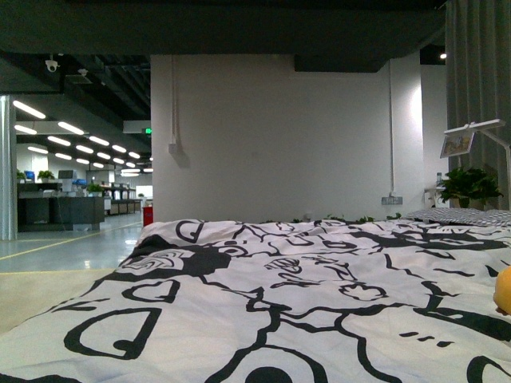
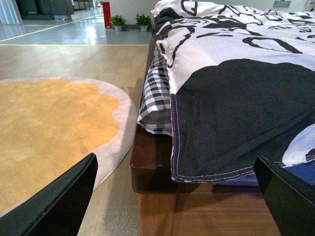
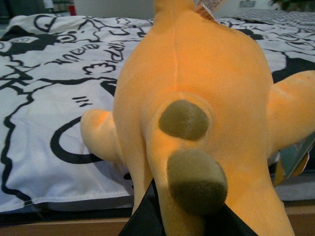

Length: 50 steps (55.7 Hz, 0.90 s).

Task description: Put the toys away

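The orange-yellow plush toy (image 3: 197,83) fills the right wrist view, with brown-tipped stubby limbs and a tag at its top. My right gripper (image 3: 184,221) is shut on its lower part and holds it over the near edge of the bed. A sliver of the toy (image 1: 503,289) shows at the right edge of the front view. My left gripper (image 2: 182,196) is open and empty, low beside the bed's wooden corner (image 2: 150,162), its black fingers (image 2: 64,201) wide apart. Neither arm shows in the front view.
A black-and-white patterned duvet (image 1: 279,303) covers the bed; it hangs over the corner (image 2: 231,108) with a checked sheet (image 2: 156,93) beneath. An orange round rug (image 2: 49,128) lies on the wooden floor. A plant (image 1: 469,185) and lamp (image 1: 475,132) stand at the back right.
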{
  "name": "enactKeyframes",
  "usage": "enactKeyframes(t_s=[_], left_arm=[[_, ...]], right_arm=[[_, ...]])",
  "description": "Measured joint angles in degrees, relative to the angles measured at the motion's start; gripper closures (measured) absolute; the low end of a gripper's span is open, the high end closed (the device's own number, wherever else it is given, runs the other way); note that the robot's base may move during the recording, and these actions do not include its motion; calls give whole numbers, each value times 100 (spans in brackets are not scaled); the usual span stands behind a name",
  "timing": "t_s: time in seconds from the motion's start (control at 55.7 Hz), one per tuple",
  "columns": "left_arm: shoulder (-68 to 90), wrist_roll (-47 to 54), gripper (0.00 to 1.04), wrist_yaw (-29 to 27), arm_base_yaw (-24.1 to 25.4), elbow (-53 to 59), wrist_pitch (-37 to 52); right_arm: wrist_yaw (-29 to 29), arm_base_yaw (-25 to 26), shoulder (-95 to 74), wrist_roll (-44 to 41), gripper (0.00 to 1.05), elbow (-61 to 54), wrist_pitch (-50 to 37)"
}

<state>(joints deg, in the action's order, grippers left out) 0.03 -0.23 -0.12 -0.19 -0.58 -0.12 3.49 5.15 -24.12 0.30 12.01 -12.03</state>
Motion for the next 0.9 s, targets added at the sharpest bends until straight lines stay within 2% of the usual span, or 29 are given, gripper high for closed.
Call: enactKeyframes(t_s=[0.054,0.144,0.898], left_arm=[[0,0,6,0,0,0,0],[0,0,6,0,0,0,0],[0,0,6,0,0,0,0]], right_arm=[[-273,-291,114,-2,98,-107,-2],[-308,-463,256,-15,98,-264,-7],[-350,-492,1331,-15,98,-925,328]])
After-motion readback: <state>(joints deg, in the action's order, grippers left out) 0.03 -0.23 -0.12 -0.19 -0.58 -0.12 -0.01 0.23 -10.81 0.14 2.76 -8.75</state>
